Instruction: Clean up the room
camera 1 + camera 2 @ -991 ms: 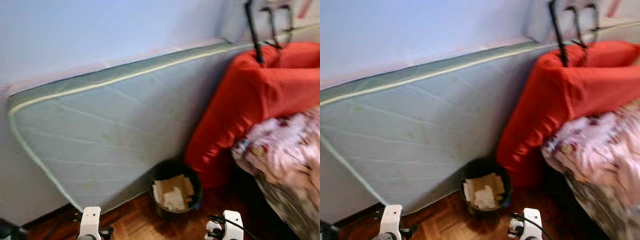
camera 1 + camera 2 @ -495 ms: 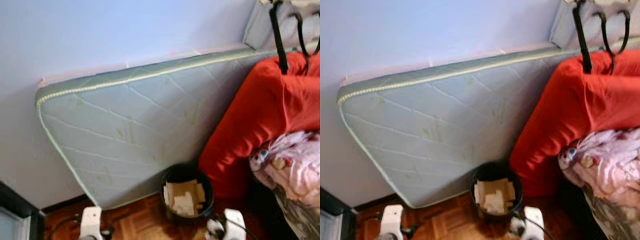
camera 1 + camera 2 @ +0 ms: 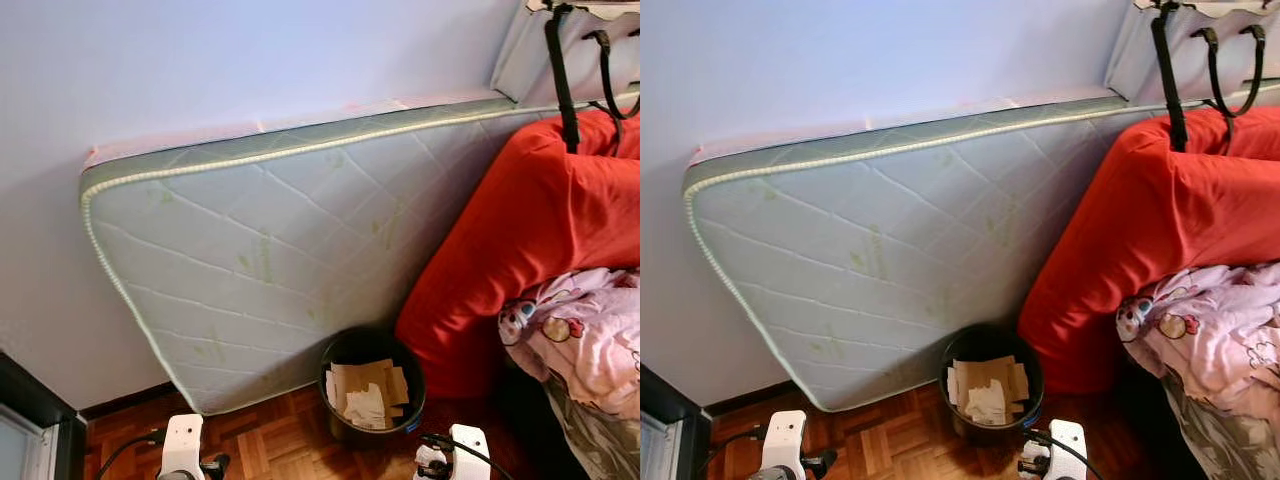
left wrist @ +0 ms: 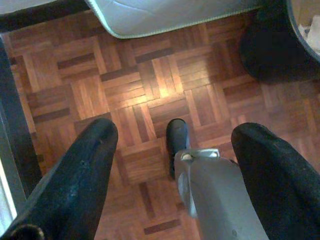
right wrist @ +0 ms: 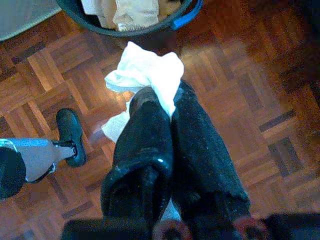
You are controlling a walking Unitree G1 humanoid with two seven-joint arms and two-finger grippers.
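Your right gripper [image 5: 167, 107] has its two black fingers pressed together on a crumpled white tissue [image 5: 145, 75], held above the wooden parquet floor [image 5: 235, 125] just short of the round black waste bin [image 5: 145, 31]. That bin [image 3: 372, 388], already holding beige paper scraps [image 3: 365, 390], stands between a pale green quilted mattress [image 3: 260, 270] leaning on the blue wall and a large red cushion [image 3: 520, 230]. A pink patterned blanket [image 3: 585, 335] lies beside the cushion. Your left gripper [image 4: 175, 145] hangs with its fingers spread wide and nothing in them, over the parquet near the mattress corner.
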